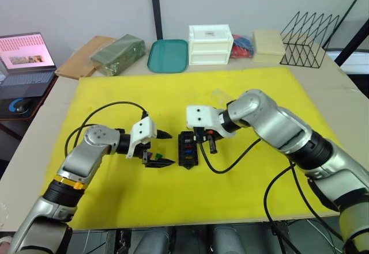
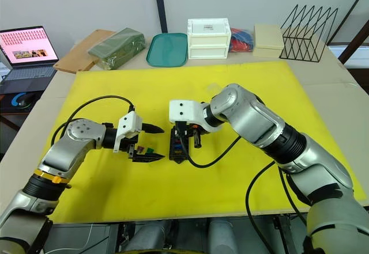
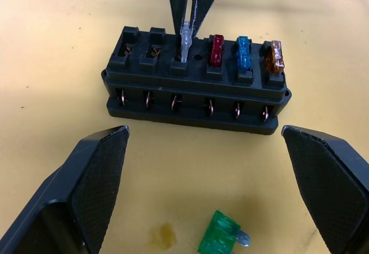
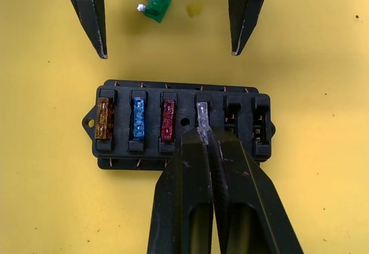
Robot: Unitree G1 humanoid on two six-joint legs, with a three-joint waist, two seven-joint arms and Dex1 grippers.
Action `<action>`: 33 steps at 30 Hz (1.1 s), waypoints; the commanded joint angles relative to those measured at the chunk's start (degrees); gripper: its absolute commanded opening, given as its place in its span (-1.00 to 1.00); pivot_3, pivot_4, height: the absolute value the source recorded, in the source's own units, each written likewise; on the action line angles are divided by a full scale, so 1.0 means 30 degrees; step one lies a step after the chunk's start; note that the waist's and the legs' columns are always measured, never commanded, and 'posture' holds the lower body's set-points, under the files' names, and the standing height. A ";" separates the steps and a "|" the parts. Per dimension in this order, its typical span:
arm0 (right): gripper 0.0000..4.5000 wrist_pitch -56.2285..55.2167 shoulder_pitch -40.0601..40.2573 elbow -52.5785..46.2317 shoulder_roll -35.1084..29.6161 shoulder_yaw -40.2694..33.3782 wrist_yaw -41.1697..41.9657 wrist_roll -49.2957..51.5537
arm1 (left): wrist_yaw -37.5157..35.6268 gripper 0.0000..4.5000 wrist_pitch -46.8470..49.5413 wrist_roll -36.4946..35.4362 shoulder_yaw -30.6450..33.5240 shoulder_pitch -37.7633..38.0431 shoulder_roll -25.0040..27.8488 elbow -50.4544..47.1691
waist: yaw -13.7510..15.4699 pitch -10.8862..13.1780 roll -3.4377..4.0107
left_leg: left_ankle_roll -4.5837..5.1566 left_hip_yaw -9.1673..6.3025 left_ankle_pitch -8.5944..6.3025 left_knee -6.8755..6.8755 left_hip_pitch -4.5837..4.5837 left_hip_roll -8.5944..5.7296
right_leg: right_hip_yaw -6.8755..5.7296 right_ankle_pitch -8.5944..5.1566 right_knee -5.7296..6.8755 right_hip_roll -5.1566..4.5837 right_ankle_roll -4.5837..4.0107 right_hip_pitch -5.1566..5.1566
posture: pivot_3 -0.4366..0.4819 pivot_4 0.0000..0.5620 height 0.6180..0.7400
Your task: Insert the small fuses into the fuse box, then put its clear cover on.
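My left gripper [image 1: 166, 148] waits wide open at nine o'clock of the fuse box [image 4: 179, 124], the green fuse [image 3: 222, 242] loose on the yellow mat [image 1: 242, 87] between its fingers. My right gripper [image 4: 206, 136] pinches a pale fuse [image 4: 202, 116] into the fourth slot. I judge these fuses light, slick and brittle, best held by the plastic head

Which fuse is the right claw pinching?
The pale, clear-looking fuse, fourth along the fuse box after the amber, blue and red ones. The right claw is shut on it; the green fuse lies loose on the mat.
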 commanded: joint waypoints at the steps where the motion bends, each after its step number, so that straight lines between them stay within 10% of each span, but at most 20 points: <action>1: -1.00 -0.0433 0.0133 0.0196 0.0131 0.0227 0.0180 -0.0610 | 0.0194 0.99 -0.0166 -0.0021 0.0175 -0.0054 -0.0066 -0.0688 | 0.0012 0.0000 0.0000 | 0.0000 -0.0001 0.0000 0.0002 0.0000 0.0000 | -0.0001 0.0000 0.0000 0.0000 0.0000 0.0002 | -0.05 -0.47 1.00; 30: -1.00 -0.2214 0.0588 0.1791 0.1284 0.0377 0.1622 -0.2932 | 0.0676 0.99 -0.0070 0.0068 0.0118 0.0081 -0.0214 -0.0914 | -0.0063 -0.0028 -0.0016 | -0.0003 -0.0006 0.0002 0.0000 0.0020 0.0004 | -0.0001 0.0000 0.0006 0.0008 0.0000 0.0017 | -0.05 -0.47 1.00; 33: -0.69 -0.2161 0.0593 0.1794 0.1344 0.0301 0.1659 -0.3012 | 0.0662 1.00 -0.0082 0.0086 0.0122 0.0061 -0.0220 -0.0891 | -0.0052 -0.0028 -0.0015 | -0.0003 -0.0008 0.0002 0.0000 0.0020 0.0004 | -0.0001 0.0000 0.0006 0.0008 0.0000 0.0016 | -0.05 -0.47 1.00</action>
